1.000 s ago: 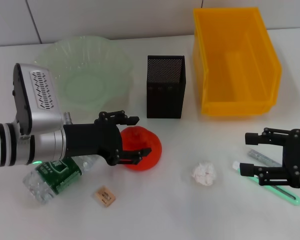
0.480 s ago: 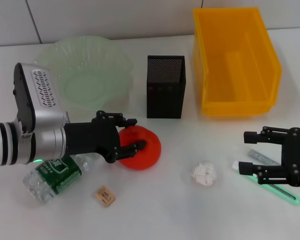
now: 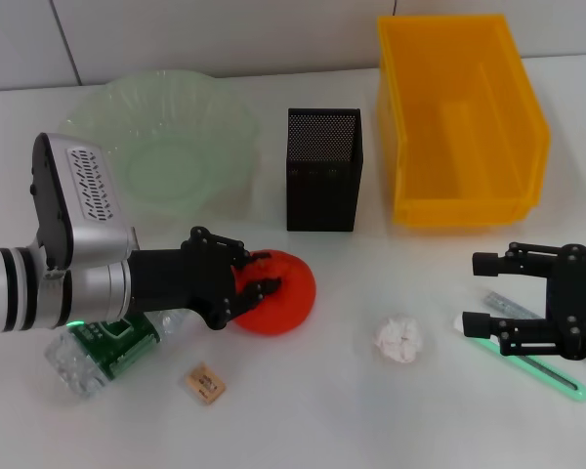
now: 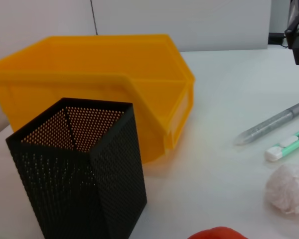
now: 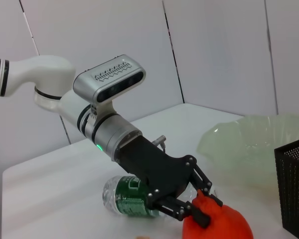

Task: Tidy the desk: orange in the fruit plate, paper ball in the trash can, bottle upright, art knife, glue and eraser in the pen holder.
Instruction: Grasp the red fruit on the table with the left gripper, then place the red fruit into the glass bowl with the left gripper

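Left claw (image 3: 257, 290) now clamped on the orange (image 3: 276, 291), just before the pen holder (image 3: 323, 168); ready for lifting. Right claw (image 3: 486, 292) spread apart.

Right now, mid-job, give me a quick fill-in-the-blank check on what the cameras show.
1. The left gripper is shut on the ____.
2. The bottle lies on its ____.
3. The paper ball sits on the table, not in the ____ trash can.
4. The pen holder stands between the fruit plate and the ____.

Missing: orange; side; yellow; trash can
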{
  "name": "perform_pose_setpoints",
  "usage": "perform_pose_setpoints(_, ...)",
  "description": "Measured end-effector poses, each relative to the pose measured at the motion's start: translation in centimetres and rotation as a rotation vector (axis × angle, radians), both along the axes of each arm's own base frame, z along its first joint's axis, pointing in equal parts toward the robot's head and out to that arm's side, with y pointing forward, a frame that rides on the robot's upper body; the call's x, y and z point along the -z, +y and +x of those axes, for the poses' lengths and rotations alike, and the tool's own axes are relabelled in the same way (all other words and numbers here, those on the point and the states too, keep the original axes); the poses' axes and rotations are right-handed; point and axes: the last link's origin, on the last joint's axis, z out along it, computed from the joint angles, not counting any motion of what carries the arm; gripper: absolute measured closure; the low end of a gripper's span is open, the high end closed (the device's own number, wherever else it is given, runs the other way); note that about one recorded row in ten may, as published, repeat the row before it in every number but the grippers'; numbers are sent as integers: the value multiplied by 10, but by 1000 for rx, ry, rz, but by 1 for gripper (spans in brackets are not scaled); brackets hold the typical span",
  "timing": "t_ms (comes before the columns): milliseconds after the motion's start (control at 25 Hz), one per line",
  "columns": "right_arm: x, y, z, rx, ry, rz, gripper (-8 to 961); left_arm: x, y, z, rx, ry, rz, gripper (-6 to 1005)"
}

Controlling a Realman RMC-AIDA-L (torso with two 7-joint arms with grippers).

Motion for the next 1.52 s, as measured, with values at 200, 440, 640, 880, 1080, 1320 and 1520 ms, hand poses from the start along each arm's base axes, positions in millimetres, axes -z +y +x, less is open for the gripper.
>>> perform_pose_setpoints(200,1,-1,1,8,9,-4,180,0,-2,0,6,-3,-5,741)
perform_pose_setpoints(440,4,-2,4,24,25,-6,180,-6,-5,3,18,-28,6,740)
perform_pose_setpoints(640,4,-2,4,22,24,-2,180,-21,-9,10,47,-88,40,739)
perform_pose_setpoints(880,4,-2,4,23,26,0,181,-44,-15,23,98,-172,86,738)
perform_pose_setpoints(1080,5,-2,4,23,27,0,181,-70,-3,26,68,-261,205,738)
perform_pose_setpoints(1320,5,-4,4,24,30,-3,181,-86,24,23,-26,-317,331,737)
perform_pose_setpoints(1520,6,-5,4,25,32,-5,181,-90,49,14,-126,-314,419,736)
